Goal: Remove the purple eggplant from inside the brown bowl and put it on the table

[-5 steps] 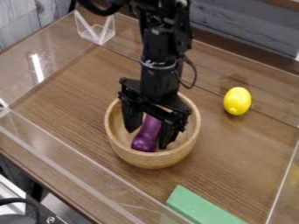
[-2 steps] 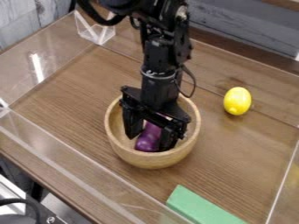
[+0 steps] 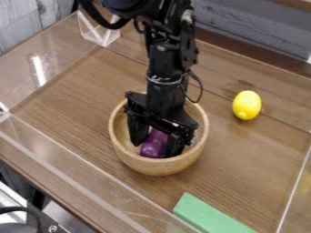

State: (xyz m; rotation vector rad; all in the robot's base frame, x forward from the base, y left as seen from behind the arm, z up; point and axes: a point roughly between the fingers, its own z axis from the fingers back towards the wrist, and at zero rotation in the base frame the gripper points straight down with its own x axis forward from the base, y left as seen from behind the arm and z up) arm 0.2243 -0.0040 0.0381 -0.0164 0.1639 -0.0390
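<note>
The purple eggplant [image 3: 153, 146] lies inside the brown bowl [image 3: 161, 167], which stands on the table [image 3: 85, 100] toward the front. My gripper [image 3: 158, 138] points straight down into the bowl, open, with its black fingers [image 3: 134, 126] standing on either side of the eggplant. Much of the eggplant is hidden behind the fingers. Whether the fingers touch it cannot be told.
A yellow lemon [image 3: 246, 105] rests on the table to the right of the bowl. A green flat block [image 3: 219, 217] lies at the front right. Clear acrylic walls [image 3: 55, 41] border the tabletop, with a small clear stand [image 3: 100, 32] at the back left.
The gripper has sunk slightly deeper into the bowl around the eggplant. Its jaws stay open and the eggplant has not moved.
</note>
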